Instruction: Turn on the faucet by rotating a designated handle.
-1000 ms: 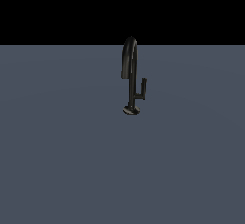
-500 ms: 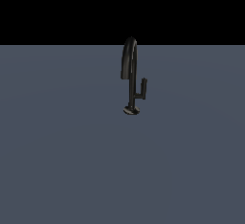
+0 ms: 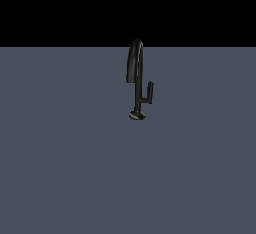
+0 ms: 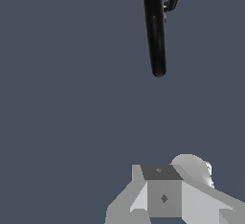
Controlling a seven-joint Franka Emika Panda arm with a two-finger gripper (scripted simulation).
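The handle (image 3: 148, 92) branches off the stem of the faucet (image 3: 136, 78) toward the exterior view's right, its stubby tip upright, below the arched spout. The faucet stands alone on a flat grey surface (image 3: 65, 168), base disc down. In the wrist view the gripper (image 4: 165, 196) shows only as grey body, well apart from the faucet; whether its jaws are open or closed cannot be told.

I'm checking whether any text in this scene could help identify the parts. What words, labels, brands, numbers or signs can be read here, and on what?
None: no readable text in either view.
The faucet and its handle are plain glossy black.
The grey floor is blank.
The end effector's grey body carries only small dark diamond marks, not letters.
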